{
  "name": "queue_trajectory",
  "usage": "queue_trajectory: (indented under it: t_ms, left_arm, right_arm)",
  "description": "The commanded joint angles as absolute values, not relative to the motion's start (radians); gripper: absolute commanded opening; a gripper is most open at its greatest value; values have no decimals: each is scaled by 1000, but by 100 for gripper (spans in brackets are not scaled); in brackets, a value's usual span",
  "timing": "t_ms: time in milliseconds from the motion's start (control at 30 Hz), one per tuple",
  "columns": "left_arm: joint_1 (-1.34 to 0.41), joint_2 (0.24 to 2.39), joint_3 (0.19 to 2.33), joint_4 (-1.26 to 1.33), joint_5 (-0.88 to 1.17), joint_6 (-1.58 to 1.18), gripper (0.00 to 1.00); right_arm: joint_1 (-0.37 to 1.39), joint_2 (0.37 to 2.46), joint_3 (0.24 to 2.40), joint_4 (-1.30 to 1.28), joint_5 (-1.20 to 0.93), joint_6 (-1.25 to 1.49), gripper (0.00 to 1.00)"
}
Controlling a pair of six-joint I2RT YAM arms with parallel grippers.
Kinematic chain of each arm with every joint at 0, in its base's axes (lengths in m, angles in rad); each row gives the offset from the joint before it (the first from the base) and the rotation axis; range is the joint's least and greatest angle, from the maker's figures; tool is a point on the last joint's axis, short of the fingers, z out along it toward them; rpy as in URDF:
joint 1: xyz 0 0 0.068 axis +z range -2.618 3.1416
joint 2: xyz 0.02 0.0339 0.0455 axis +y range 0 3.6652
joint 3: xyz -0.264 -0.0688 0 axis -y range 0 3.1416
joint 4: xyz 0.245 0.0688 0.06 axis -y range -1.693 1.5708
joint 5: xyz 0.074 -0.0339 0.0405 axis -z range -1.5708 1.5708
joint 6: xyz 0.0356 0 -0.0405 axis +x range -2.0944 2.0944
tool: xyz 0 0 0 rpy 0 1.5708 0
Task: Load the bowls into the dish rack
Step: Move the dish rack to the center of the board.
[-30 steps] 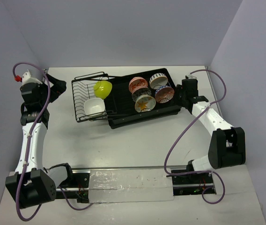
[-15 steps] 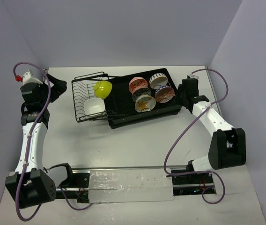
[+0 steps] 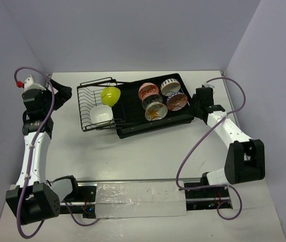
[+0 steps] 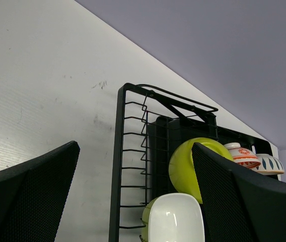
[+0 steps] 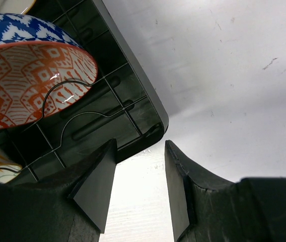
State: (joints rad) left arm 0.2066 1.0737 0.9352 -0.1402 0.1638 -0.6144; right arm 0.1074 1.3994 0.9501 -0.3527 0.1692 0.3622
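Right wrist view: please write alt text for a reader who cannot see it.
The open right tool hovers empty over the table, beside the corner of the black rack. An orange patterned bowl sits in the rack at upper left.

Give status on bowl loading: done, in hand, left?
Done: the lime green round bowl sits in the black wire basket, five patterned round bowls in the black slatted dish rack tray. In hand: nothing; left fingers and right fingers are open, empty. Left: no bowl shows on the white table; probably just retract.
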Motion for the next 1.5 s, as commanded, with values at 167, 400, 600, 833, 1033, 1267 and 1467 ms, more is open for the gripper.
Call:
queue_trajectory:
  t_ms: [167,400,600,833,1033,1267,1467]
  left_arm:
    - [201,1043,954,-120,175,-603,99]
    - [201,1045,951,-115,187,-607,99]
    - [195,1040,950,-114,190,-609,99]
    - [190,1035,950,-114,186,-607,99]
    - [190,1032,950,-114,183,-607,99]
    - [190,1029,948,-115,181,-607,99]
    - [190,1032,948,-114,187,-611,99]
  right_arm:
    - [103,1466,954,-442,156,348,41]
    - [101,1436,910,-457,161,368,20]
    - [101,1396,871,-480,153,387,10]
    - [106,1336,824,-523,169,440,4]
    - [104,1266,793,-578,202,489,4]
    - [104,1215,767,-624,201,526,4]
    - [119,1137,723,-678,233,571,6]
